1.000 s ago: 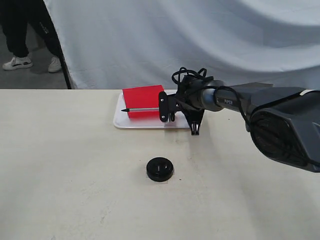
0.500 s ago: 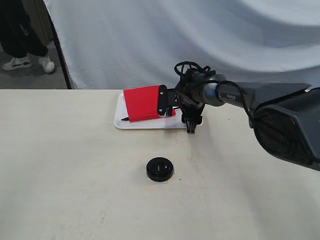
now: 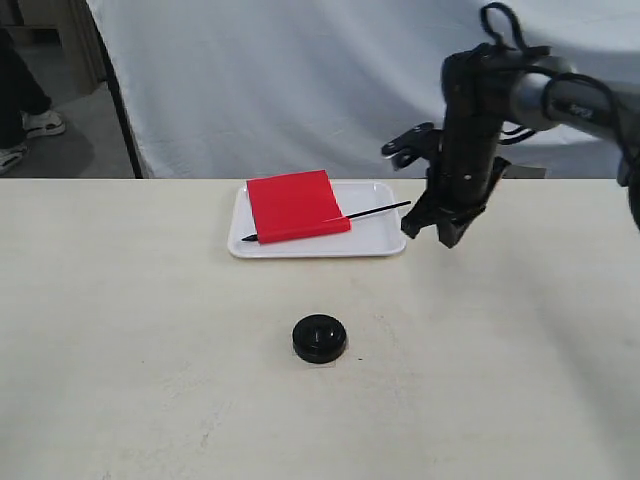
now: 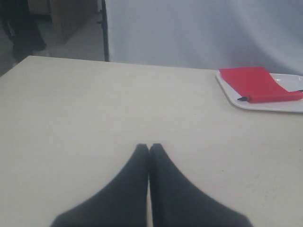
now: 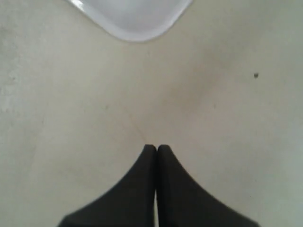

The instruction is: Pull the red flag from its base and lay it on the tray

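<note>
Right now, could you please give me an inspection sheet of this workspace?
Surface: cream table, faint marks only.
Job's things: red flag lies on the tray, stick end at its right rim; base sits apart on the table, without the flag.
Clutter: nothing seen.
Grippers: left gripper shut, empty; right gripper shut, empty, beside the tray.
Cables: black cable loops above the right arm.
Surroundings: white backdrop; a person's shoe at back left.
</note>
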You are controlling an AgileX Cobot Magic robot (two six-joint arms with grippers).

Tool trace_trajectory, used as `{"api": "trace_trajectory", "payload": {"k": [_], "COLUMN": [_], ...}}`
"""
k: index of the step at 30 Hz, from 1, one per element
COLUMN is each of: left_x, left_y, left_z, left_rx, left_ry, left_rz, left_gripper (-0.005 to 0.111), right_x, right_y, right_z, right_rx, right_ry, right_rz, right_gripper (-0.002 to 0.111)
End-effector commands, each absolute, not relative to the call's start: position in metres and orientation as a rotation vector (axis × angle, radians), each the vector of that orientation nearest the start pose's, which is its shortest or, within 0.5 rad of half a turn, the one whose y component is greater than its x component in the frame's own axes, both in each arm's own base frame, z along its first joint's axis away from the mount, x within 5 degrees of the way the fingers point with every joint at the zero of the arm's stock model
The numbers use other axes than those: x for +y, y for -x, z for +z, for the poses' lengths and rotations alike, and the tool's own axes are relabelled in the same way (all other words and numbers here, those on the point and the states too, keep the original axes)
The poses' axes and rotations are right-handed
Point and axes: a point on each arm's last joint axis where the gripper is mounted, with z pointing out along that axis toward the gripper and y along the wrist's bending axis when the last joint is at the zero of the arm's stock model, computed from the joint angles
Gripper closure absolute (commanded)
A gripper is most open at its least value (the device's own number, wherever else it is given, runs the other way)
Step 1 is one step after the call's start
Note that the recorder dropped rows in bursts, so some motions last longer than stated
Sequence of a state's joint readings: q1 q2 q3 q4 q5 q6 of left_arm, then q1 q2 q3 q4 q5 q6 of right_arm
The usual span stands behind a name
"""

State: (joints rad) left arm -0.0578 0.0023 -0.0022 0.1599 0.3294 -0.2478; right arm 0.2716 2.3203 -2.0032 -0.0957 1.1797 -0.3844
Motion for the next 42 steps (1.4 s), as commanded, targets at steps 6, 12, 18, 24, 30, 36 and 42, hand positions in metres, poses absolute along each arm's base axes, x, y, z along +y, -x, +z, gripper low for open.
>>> {"api": "trace_trajectory", "payload": {"k": [6, 12, 18, 24, 30, 36, 42], "left_x": [0.001, 0.001, 0.001, 0.001, 0.001, 0.001, 0.001], "left_y": [-0.054, -0.054, -0.054, -0.054, -0.054, -0.054, -0.054], "left_z": [0.184, 0.184, 0.184, 0.184, 0.184, 0.184, 0.184], "left_rx": [1.803, 1.803, 1.803, 1.803, 1.803, 1.803, 1.803], "left_ry": [0.063, 0.063, 0.063, 0.063, 0.063, 0.063, 0.063], "left_rz": [-0.063, -0.063, -0.063, -0.063, -0.063, -0.063, -0.063], "left_gripper": [0.107, 0.107, 0.107, 0.107, 0.107, 0.107, 0.107], "right_x": [0.009, -0.030, -0.034, -0.014, -0.003, -0.002, -0.001], "right_y": [-0.380, -0.295, -0.174, -0.094, -0.039, -0.028, -0.030], "right_z": [0.243, 0.302, 0.329, 0.305, 0.301, 0.304, 0.300], "right_rx": [2.920, 2.612, 2.088, 1.689, 1.320, 1.259, 1.273], "right_ry": [0.246, -0.062, -0.201, -0.186, -0.113, -0.105, -0.137], "right_rz": [-0.063, -0.126, -0.154, -0.062, 0.040, 0.053, 0.102], "right_gripper": [0.109, 0.109, 0.109, 0.109, 0.109, 0.109, 0.109]}}
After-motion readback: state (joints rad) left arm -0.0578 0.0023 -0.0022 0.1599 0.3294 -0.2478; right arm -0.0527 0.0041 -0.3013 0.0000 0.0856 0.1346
